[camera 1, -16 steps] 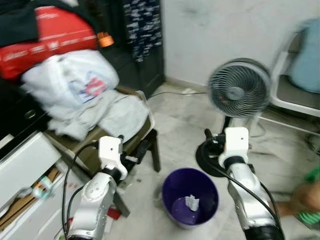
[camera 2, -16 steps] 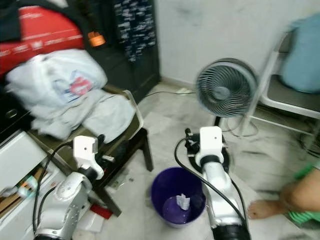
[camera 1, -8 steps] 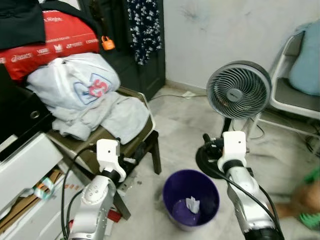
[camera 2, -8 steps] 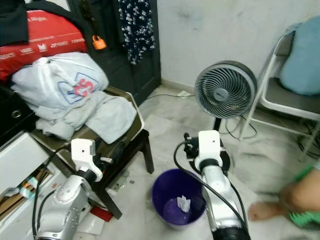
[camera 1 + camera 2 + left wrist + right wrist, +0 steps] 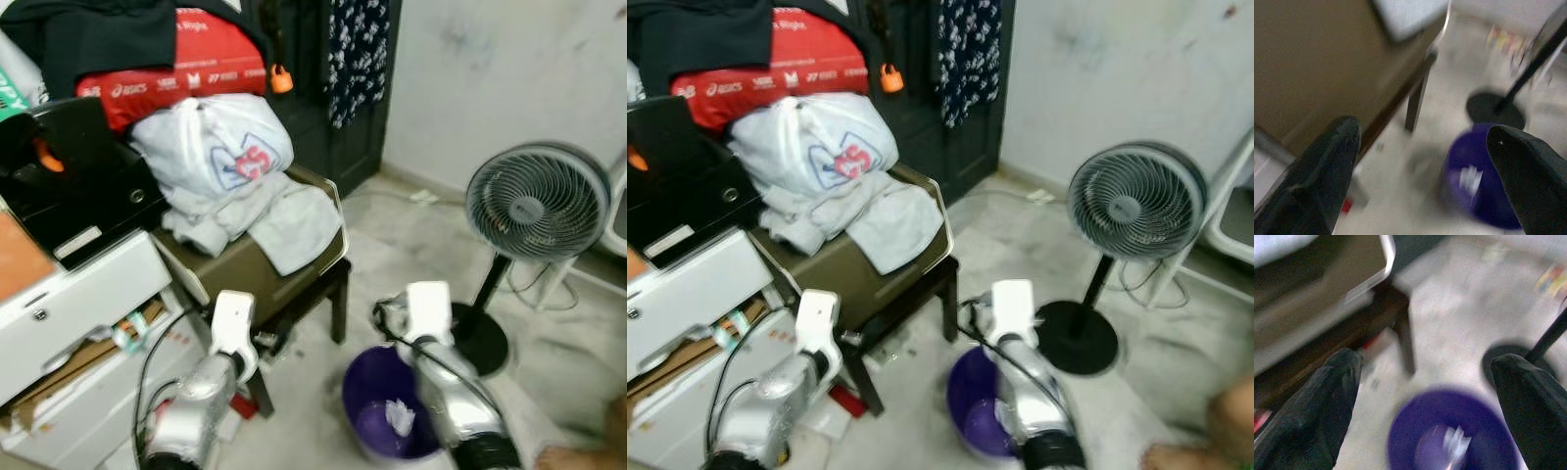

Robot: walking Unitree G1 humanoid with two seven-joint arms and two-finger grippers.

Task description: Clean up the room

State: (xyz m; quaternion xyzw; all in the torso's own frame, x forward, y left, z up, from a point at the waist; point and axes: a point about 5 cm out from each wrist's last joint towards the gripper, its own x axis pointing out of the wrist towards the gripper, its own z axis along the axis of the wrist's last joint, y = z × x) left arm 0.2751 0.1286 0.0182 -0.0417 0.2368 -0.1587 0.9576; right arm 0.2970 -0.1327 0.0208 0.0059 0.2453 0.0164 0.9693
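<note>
While both arms reach forward, the left gripper (image 5: 1415, 161) and right gripper (image 5: 1425, 396) hang spread and empty above the floor (image 5: 411, 230); a purple bin (image 5: 367, 406) holding crumpled paper (image 5: 399, 416) stands between the chair (image 5: 245, 279) and the fan (image 5: 534, 206)

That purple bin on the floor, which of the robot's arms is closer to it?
The right. Its gripper hangs open high above the floor, short of the purple bin. The left gripper, also open, is off to the bin's left, beside the brown stool.
</note>
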